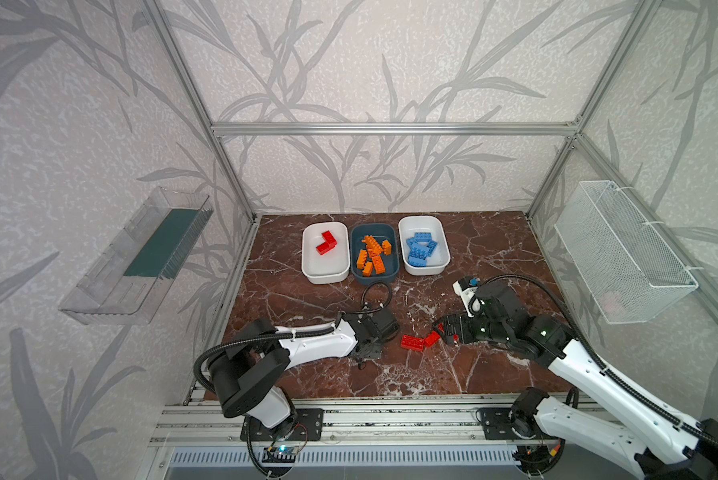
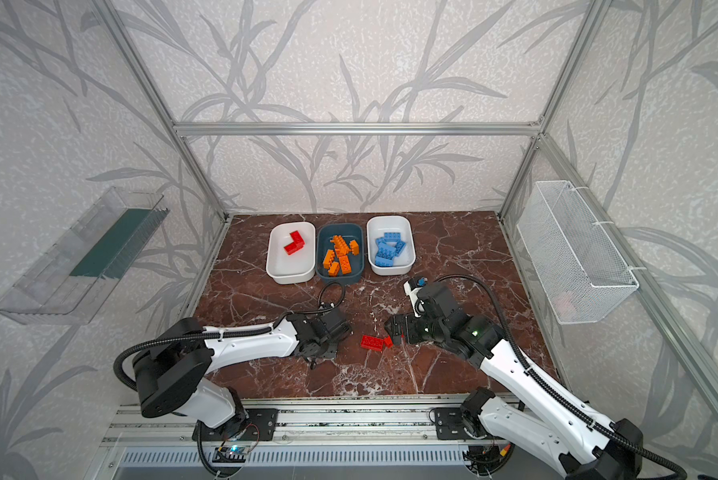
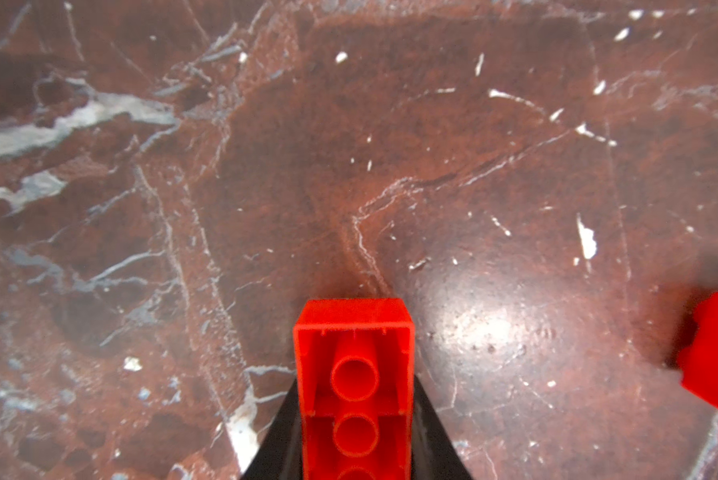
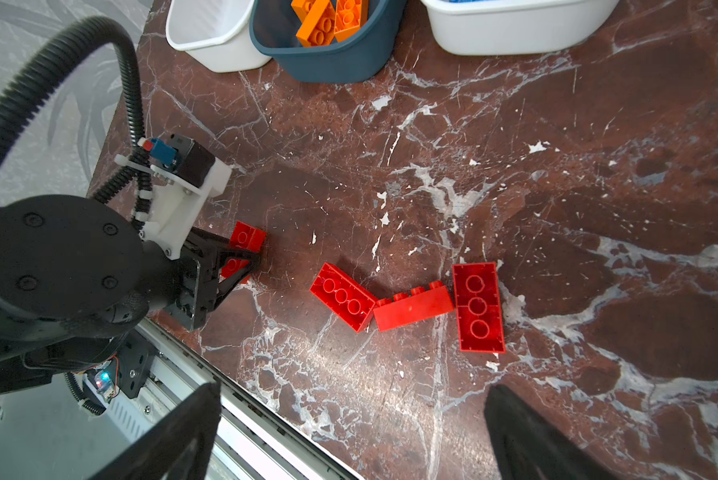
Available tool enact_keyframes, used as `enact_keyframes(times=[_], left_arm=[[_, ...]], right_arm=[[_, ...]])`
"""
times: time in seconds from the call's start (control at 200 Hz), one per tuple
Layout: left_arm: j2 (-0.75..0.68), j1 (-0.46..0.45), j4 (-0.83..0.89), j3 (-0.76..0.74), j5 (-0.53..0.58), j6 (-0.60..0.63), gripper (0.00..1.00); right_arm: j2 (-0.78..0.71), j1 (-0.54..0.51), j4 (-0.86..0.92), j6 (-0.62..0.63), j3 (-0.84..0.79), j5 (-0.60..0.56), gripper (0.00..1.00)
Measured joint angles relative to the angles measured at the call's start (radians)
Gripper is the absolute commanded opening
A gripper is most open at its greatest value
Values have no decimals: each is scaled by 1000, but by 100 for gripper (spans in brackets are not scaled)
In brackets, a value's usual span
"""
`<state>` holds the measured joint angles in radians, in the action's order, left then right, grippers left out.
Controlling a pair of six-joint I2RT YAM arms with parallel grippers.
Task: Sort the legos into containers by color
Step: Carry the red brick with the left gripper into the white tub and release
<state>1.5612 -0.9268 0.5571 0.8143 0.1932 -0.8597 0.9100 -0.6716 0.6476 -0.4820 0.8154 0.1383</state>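
**Red brick [image 3: 355, 390] clamped in left claw [image 4: 252, 259]; three reds loose**

Left claw: jaws closed on the long sides of the brick. Its hollow underside faces my wrist camera and one end pokes past the fingertips. The grip is on flat walls, not studs, so I judge a slip less likely. It sits low over the marble table [image 1: 307, 316]; touching or hanging clear, I cannot tell.

Near it: three loose red bricks [image 4: 413, 305] in a ragged row, end to end, touching or nearly so. Two lie underside up, the middle one on its side. Over them my right claw [image 4: 355, 388] hovers, jaws spread wide, empty. Likely placed for the next pick.

Far edge: three tubs side by side.
- Left-hand white tub [image 1: 324, 266]: two red bricks [image 1: 326, 243].
- Teal tub [image 1: 374, 282]: orange legos [image 1: 373, 255].
- Right-hand white tub [image 1: 425, 272]: blue legos [image 1: 420, 249].

One colour each, so my brick belongs in the left-hand white tub, well apart from here.

Hard to make out:
- In both top views my left wrist covers the held brick, and the right claw covers one of the loose three.
- The left wrist view cuts the brick off and shows only slivers of finger.
- A red blur [image 3: 714, 357] sits at that view's edge. Probably a loose brick; which one is unclear.
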Motion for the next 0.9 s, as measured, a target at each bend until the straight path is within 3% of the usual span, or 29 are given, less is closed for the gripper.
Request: enact_keyframes(times=[0.1,0.465,0.715,0.9], left_arm=[[0,47,51,42,15,23,24],[42,404,116,399,32,152,23],[290,599,142,695,0,199,23],[502,690,198,927,-39,222,24]], right_arm=[[0,0,0,2,0,-1,99],[77,0,-46,26,9,11,99],[145,0,-85,69,50,20,99],[198,18,-142,83,51,51,99]])
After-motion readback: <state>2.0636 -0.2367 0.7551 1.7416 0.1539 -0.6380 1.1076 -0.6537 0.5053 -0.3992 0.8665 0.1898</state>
